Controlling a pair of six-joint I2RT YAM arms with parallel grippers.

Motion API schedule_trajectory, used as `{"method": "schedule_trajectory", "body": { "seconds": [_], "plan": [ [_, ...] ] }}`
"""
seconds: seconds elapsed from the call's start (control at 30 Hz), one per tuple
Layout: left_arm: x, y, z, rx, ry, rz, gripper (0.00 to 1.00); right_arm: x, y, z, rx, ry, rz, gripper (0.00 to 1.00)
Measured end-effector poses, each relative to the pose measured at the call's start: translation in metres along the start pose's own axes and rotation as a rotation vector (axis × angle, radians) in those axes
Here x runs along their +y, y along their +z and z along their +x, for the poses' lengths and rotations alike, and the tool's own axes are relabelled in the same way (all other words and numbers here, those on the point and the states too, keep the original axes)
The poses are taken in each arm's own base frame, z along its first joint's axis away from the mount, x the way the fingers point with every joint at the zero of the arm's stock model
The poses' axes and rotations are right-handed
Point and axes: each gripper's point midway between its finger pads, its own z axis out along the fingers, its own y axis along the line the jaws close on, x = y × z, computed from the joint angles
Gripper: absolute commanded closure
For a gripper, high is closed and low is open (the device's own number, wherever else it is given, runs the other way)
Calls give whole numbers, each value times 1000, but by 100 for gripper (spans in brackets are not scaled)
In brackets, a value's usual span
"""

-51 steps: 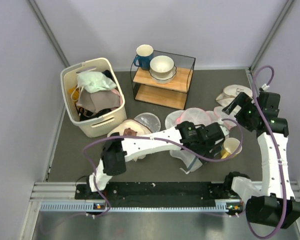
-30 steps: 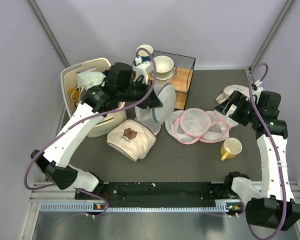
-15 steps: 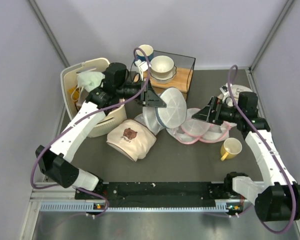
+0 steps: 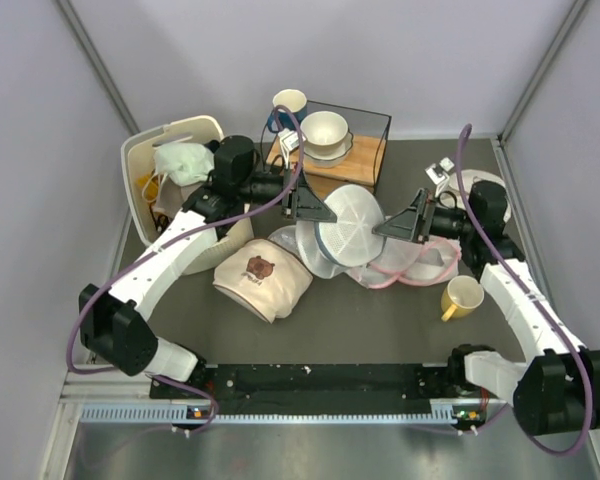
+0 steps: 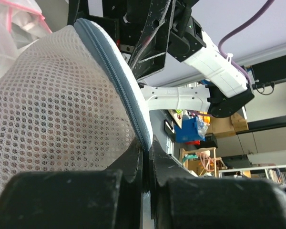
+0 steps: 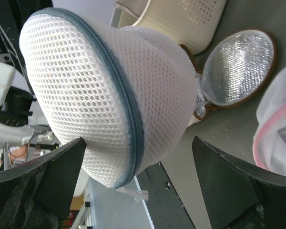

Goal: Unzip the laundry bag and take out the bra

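The laundry bag [image 4: 350, 225], a round white mesh drum with a grey-blue zip, hangs tilted above the table's middle. My left gripper [image 4: 325, 213] is shut on its zipped rim at the left; in the left wrist view the jaws [image 5: 145, 143] pinch the zip seam and mesh [image 5: 52, 105] fills the left. My right gripper [image 4: 385, 228] is open at the bag's right edge. In the right wrist view the bag [image 6: 86, 81] bulges between the spread fingers [image 6: 52, 171], and a small white tab [image 6: 136, 193] hangs at the zip's lower end. The bra is partly hidden.
Pink-trimmed mesh bags [image 4: 425, 262] lie under and right of the lifted bag. A bear-print cloth [image 4: 260, 278] lies at the front left and a yellow mug [image 4: 463, 295] at the front right. A cream basket [image 4: 170, 170] and a wire shelf with a bowl [image 4: 330, 150] stand behind.
My left arm lifted the laundry bag off the table. My right arm swung left from the table's right edge until its open fingers reached the bag's rim.
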Motion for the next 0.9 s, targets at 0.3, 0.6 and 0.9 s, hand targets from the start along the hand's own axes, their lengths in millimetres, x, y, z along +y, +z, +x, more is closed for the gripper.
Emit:
{"method": "schedule_trajectory", "body": {
  "seconds": [0.3,0.6,0.9],
  "plan": [
    [-5,0,-1,2,34,40,100,23,18,-1,45,-48,-70,100],
    [38,-3,-17,-41,89,-208,7,5,15,-16,-38,28,132,100],
    [100,-33,1,-177,-73,-612,11,-51,2,3,-186,341,391,100]
  ]
}}
